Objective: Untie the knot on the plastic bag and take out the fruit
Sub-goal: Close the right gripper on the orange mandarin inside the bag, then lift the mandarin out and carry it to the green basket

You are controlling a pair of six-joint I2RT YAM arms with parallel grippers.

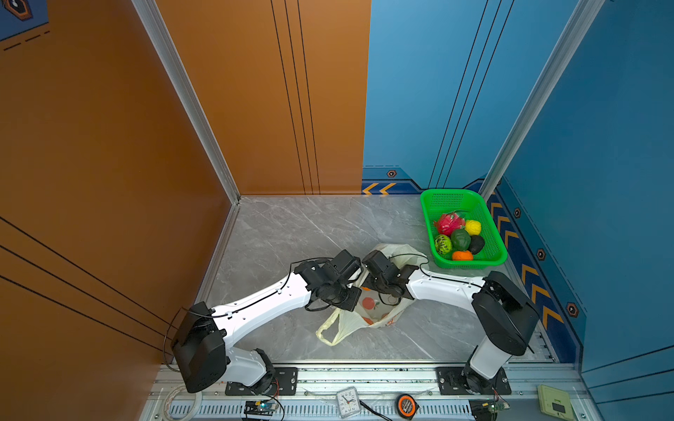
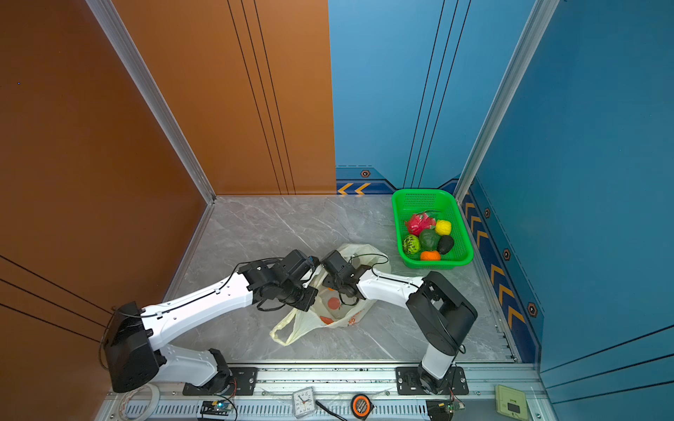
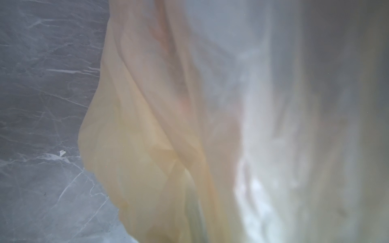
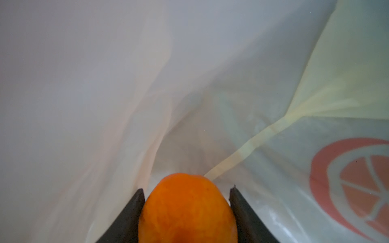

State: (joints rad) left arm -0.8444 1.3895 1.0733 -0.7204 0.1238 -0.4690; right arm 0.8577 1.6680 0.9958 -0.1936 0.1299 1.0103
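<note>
Orange skin fills the gap of the right gripper (image 4: 186, 188). The orange (image 4: 187, 210) sits squarely between its 2 fingers with both flanks touched, so I judge it grasped, its long axis running ahead along the claw's reach. Film of the plastic bag (image 4: 294, 117) closes in ahead and on both sides, and the way out lies straight behind. The left gripper (image 1: 352, 291) is clenched just beside it at the bag's edge; what it pinches is hidden. The green basket (image 1: 498, 237) lies behind the right claw, off to one side.
</note>
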